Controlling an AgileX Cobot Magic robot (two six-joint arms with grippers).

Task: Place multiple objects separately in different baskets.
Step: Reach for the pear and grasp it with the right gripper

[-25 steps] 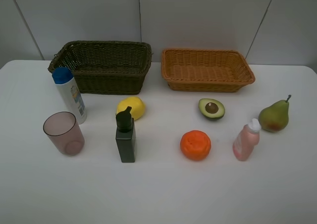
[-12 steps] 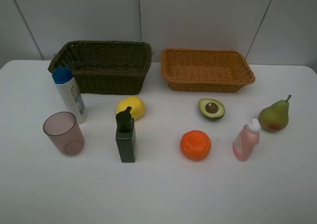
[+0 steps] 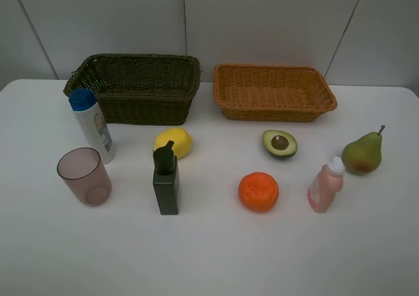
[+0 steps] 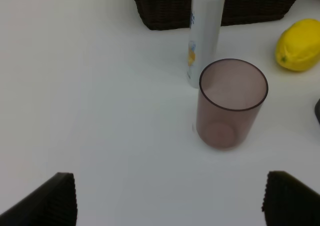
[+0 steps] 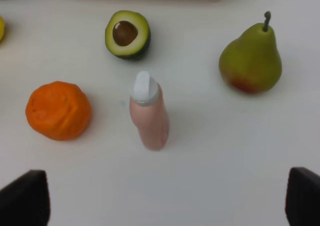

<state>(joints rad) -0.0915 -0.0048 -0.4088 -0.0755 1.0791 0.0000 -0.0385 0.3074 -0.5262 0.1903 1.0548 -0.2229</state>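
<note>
Two empty baskets stand at the back of the white table: a dark one (image 3: 144, 109) on the left, an orange-tan one (image 3: 275, 114) on the right. In front stand a white blue-capped bottle (image 3: 93, 126), pinkish cup (image 3: 84, 176), lemon (image 3: 173, 142), dark green pump bottle (image 3: 165, 179), orange (image 3: 258, 191), avocado half (image 3: 280, 143), pink bottle (image 3: 325, 185) and pear (image 3: 363, 153). My left gripper (image 4: 170, 201) hangs open, short of the cup (image 4: 231, 103). Short of the pink bottle (image 5: 148, 117), my right gripper (image 5: 165, 198) is open and holds nothing. Neither gripper shows in the high view.
A grey panelled wall (image 3: 262, 21) rises behind the baskets. Bare white tabletop (image 3: 209, 257) stretches along the front edge.
</note>
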